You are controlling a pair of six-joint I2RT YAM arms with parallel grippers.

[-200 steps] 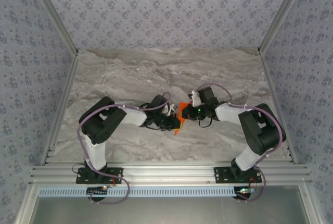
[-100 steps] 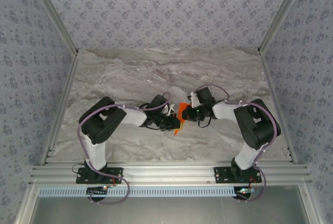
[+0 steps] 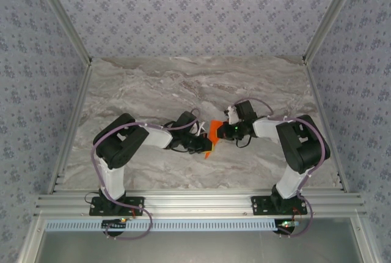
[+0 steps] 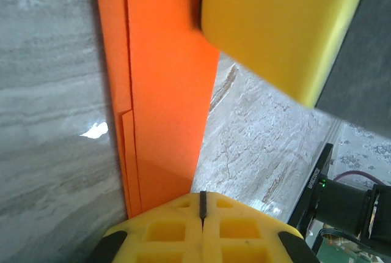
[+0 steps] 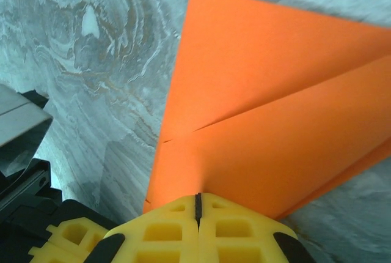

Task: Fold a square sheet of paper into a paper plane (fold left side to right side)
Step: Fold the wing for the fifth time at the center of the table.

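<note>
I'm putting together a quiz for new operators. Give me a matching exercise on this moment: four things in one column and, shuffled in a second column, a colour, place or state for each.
Things
1. left gripper
2. right gripper
3. paper
4. table

Descriptions
A. grey veined marble
B. bright orange, creased
C. shut on the paper, reaching in from the right of the top view
D. shut on the paper, reaching in from the left of the top view

Pairs: 1-D; 2-C; 3-B; 4-A
</note>
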